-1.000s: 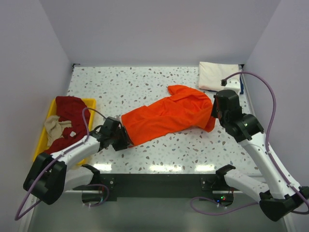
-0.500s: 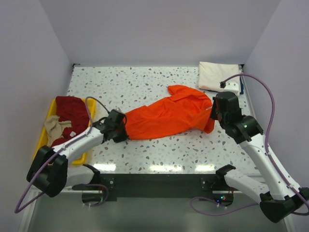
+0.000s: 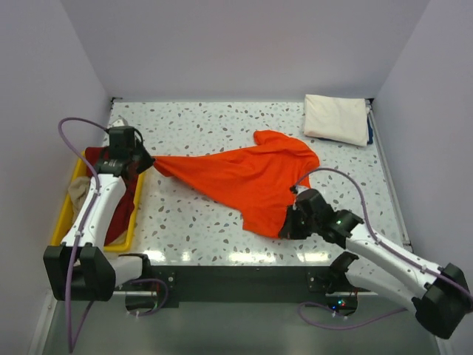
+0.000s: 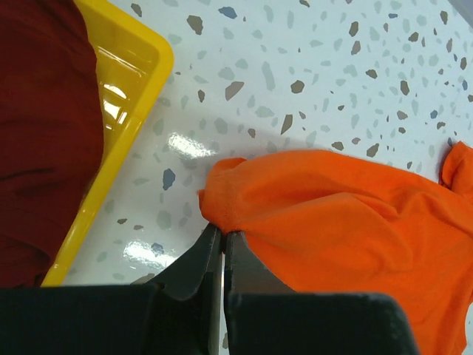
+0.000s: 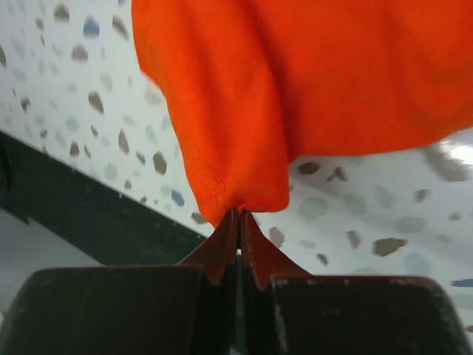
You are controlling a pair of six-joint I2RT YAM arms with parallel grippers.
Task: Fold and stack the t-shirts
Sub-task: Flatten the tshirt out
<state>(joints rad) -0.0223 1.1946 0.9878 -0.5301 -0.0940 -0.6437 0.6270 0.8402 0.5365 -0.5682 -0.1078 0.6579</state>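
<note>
A bright orange t-shirt [image 3: 247,177] stretches across the middle of the speckled table. My left gripper [image 3: 151,164] is shut on its left end [image 4: 222,214], beside the yellow tray. My right gripper [image 3: 284,228] is shut on a hemmed corner [image 5: 236,196] near the table's front edge. The cloth hangs pulled between the two. A folded cream-white t-shirt [image 3: 337,118] lies at the back right. A dark red t-shirt [image 3: 122,192] and a beige one [image 3: 79,191] sit in the tray.
The yellow plastic tray [image 3: 63,211] stands along the left wall, its rim [image 4: 122,140] close to my left fingers. The dark front rail [image 5: 66,207] of the table lies just below my right gripper. A blue object [image 3: 369,129] peeks from under the cream shirt.
My left gripper closed on the shirt's left end and drew it back-left toward the tray. My right gripper carried its corner from the back right to the front edge, spreading the cloth.
</note>
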